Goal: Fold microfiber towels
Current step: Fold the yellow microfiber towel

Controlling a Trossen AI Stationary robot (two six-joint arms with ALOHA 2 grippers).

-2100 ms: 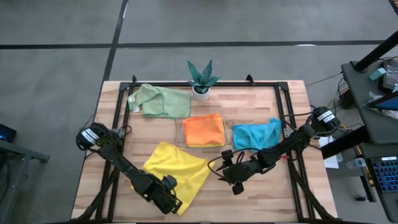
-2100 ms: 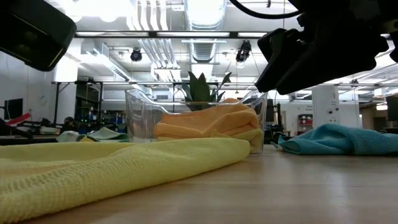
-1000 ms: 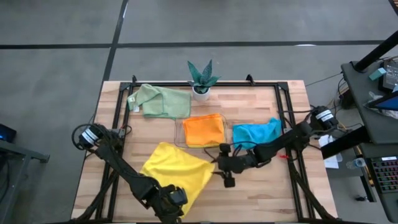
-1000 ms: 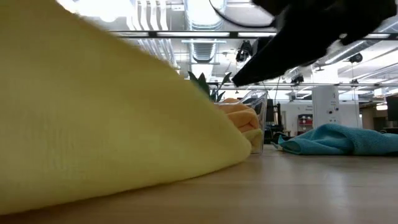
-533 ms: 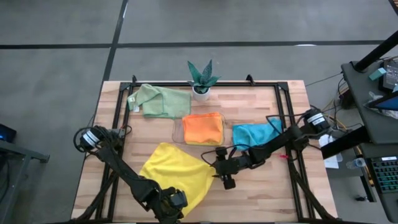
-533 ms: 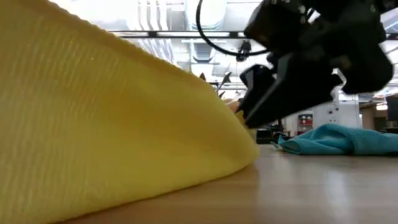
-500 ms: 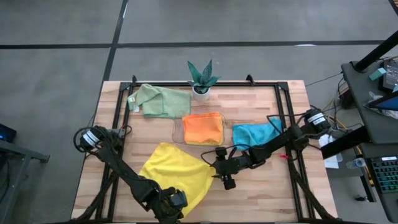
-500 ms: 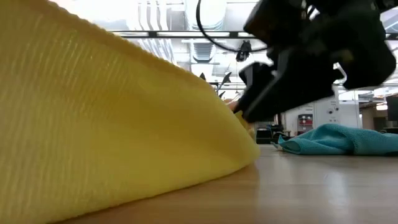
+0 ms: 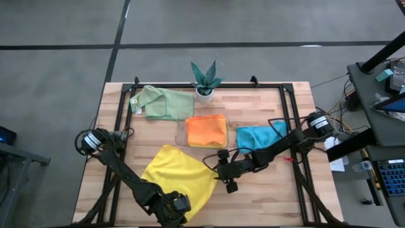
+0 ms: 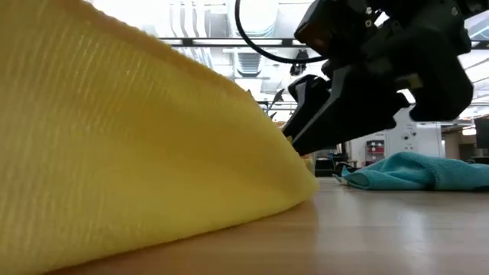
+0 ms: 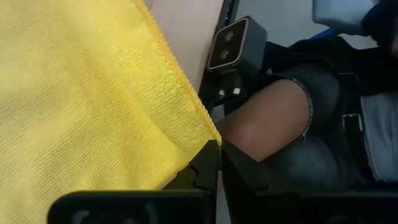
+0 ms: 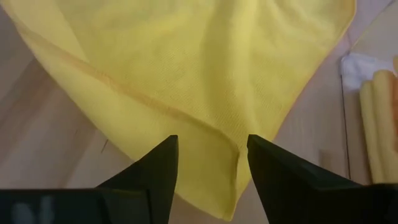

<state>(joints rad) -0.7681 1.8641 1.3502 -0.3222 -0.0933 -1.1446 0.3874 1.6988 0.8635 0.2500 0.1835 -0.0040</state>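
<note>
Left tool (image 11: 214, 163) pinches yellow towel (image 9: 180, 179) corner; right tool (image 12: 208, 171) spread over opposite corner.

The high view looks straight down on the whole surface (image 9: 266, 190). The low view sits at surface level, close against the yellow towel (image 10: 114, 145), which both wrist views also show close up.
</note>
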